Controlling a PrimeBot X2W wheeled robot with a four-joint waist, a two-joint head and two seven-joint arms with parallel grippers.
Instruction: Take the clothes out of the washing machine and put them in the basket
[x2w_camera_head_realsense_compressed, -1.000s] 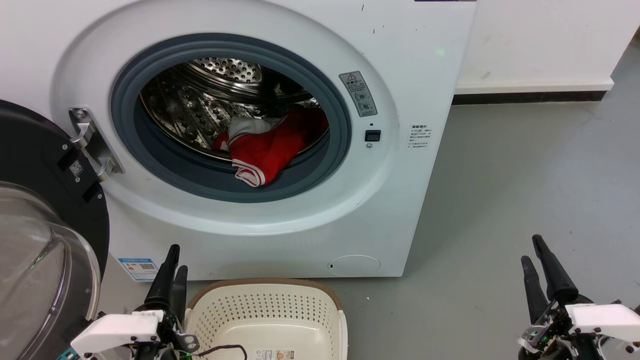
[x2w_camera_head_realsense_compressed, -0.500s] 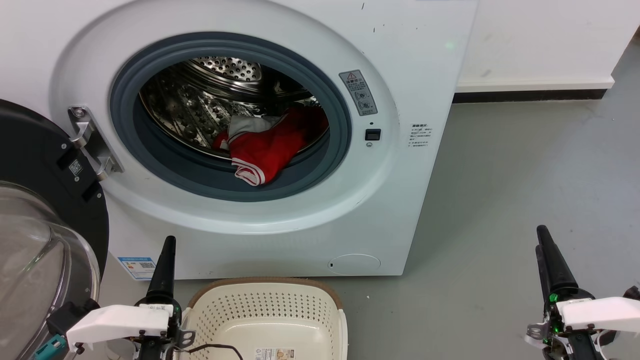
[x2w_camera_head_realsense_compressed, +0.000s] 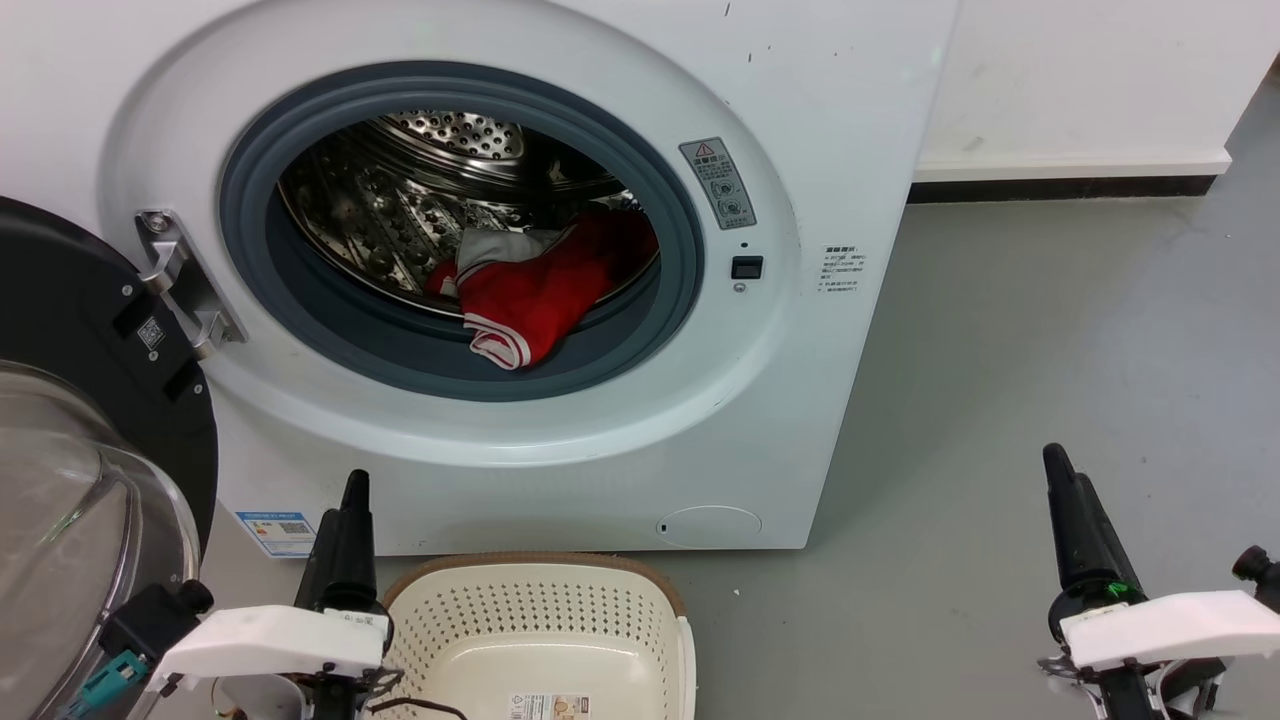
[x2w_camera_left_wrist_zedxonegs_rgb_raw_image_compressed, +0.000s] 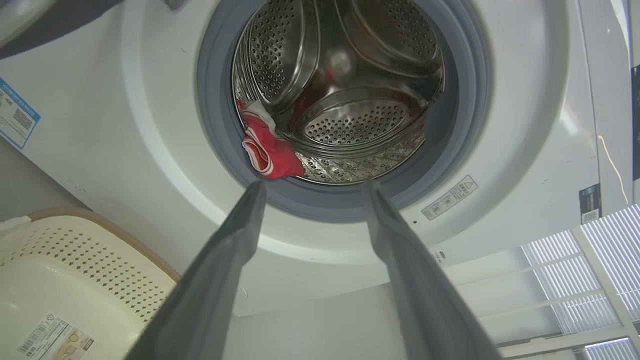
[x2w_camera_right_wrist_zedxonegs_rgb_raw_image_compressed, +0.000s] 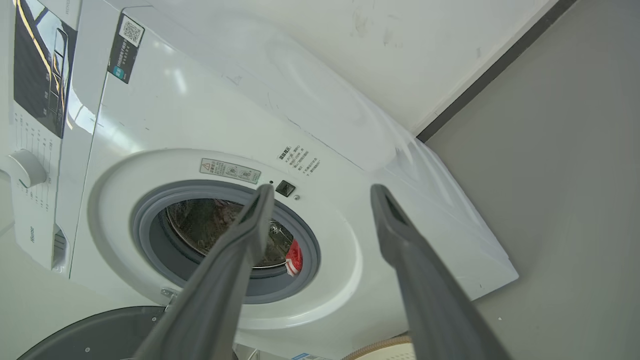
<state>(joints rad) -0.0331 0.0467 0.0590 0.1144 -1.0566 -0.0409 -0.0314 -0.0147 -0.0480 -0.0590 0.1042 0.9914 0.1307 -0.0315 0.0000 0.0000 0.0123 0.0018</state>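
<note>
1. Left gripper (x2w_camera_head_realsense_compressed: 352, 485), lower left of the head view: dark fingers pointing up the frame, just left of the basket. In the left wrist view its two fingers (x2w_camera_left_wrist_zedxonegs_rgb_raw_image_compressed: 235, 235) stand wide apart with nothing between them, aimed at the machine's opening.

2. Right gripper (x2w_camera_head_realsense_compressed: 1058, 465), lower right of the head view, over bare grey floor (x2w_camera_head_realsense_compressed: 1050, 330) and well apart from the machine. The right wrist view shows its fingers (x2w_camera_right_wrist_zedxonegs_rgb_raw_image_compressed: 400, 235) spread wide, holding nothing.

3. Basket (x2w_camera_head_realsense_compressed: 530, 562), bottom centre of the head view: cream, perforated sides, brown rim, standing on the floor just before the machine's front. A printed label (x2w_camera_head_realsense_compressed: 548, 707) lies on its bottom. No garment is in the part of it that shows.

4. Porthole door (x2w_camera_head_realsense_compressed: 60, 330), left edge of the head view: swung open, black rim with a domed glass (x2w_camera_head_realsense_compressed: 60, 520), hung on a metal hinge (x2w_camera_head_realsense_compressed: 185, 285).

5. Washing machine (x2w_camera_head_realsense_compressed: 820, 120): white front loader across the upper frame. Grey rubber seal (x2w_camera_head_realsense_compressed: 300, 300) rings the opening. A warning sticker (x2w_camera_head_realsense_compressed: 718, 185) sits to the right of the opening.

6. Clothes (x2w_camera_head_realsense_compressed: 535, 295): red fabric with white striped trim and a pale patch, lying at the lower right of the opening, one hem draped over the seal's lower lip, the rest inside.

7. Perforated steel drum (x2w_camera_head_realsense_compressed: 420, 200) behind the clothes.

8. White wall (x2w_camera_head_realsense_compressed: 1080, 80) with a dark skirting strip (x2w_camera_head_realsense_compressed: 1060, 188), upper right.
</note>
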